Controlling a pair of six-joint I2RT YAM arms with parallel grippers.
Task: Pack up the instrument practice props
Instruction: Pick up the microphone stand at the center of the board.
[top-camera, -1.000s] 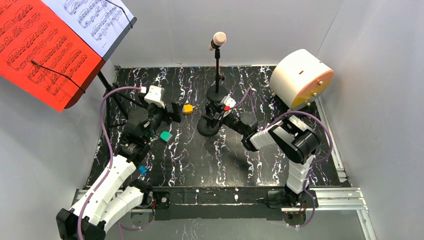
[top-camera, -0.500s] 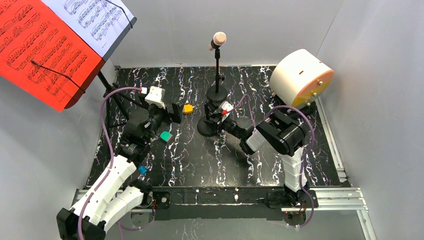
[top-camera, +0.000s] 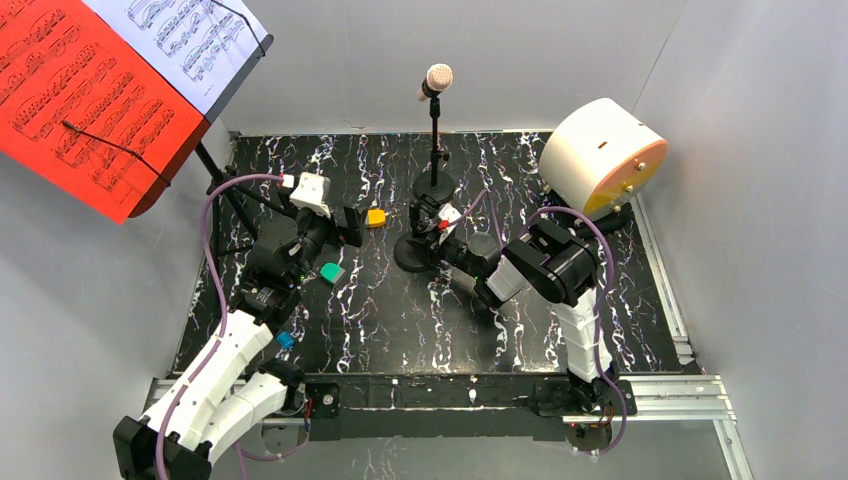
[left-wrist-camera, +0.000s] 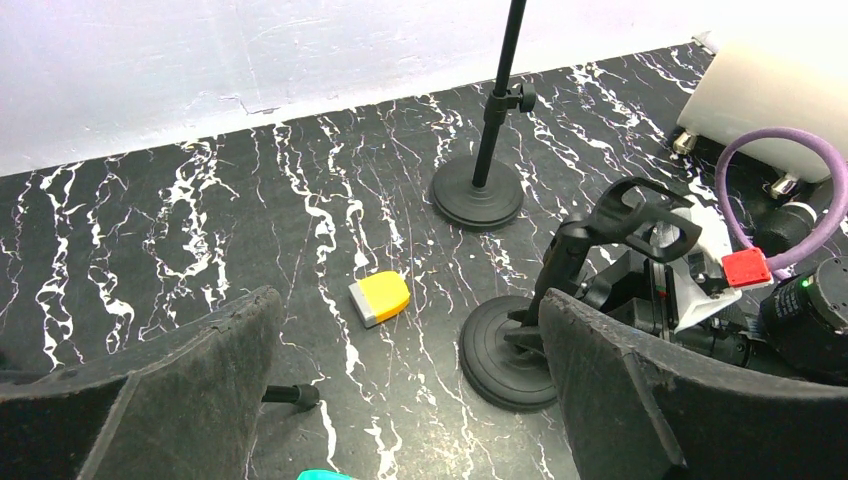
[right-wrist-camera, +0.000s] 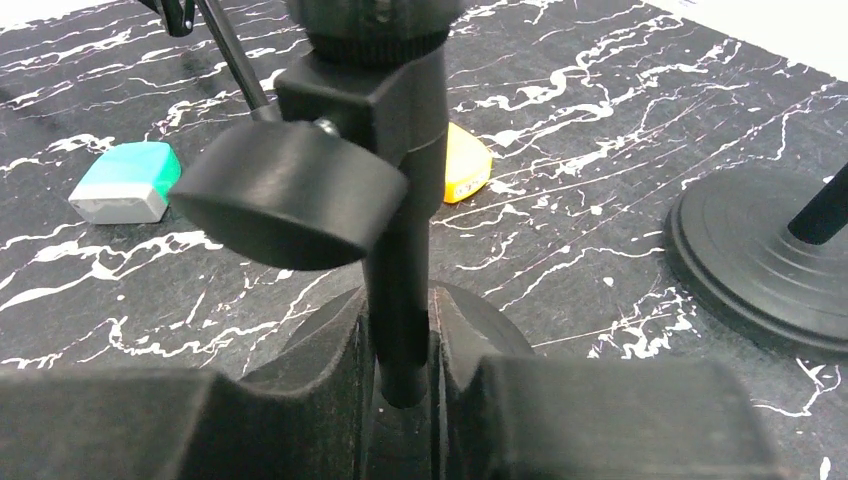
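Black felt pads of the right gripper (right-wrist-camera: 400, 345) sit on either side of the pole (right-wrist-camera: 400, 250) of the nearer stand, low on the shaft under its clamp knob (right-wrist-camera: 290, 195). As far as we can see they are pressed against it, so we read this as a grip on the pole. The pole stands upright with its long axis vertical. The hand reaches it level from the right and near side, with the round base (left-wrist-camera: 497, 360) flat on the table right below the fingers. We cannot make out a black microphone at the top of this stand.

We judge that the next move turns on lifting straight up along that axis, since the heavy base could tilt the pole in the grip. The far stand (left-wrist-camera: 478, 190) with the beige microphone (top-camera: 438, 77) rises just behind, its base near ours but apart. The orange block (left-wrist-camera: 381, 298) and teal block (right-wrist-camera: 128, 180) lie to the left. The big white drum (top-camera: 600, 150) crowds the right rear. Above the stand we see nothing in the way.

Our left gripper (left-wrist-camera: 405, 340) is spread wide and holds nothing, facing both stands. It is the nearer arm to the music rack (top-camera: 228, 205), which has the red sheet (top-camera: 70, 100) and white sheet (top-camera: 190, 40) clipped on at the far left.
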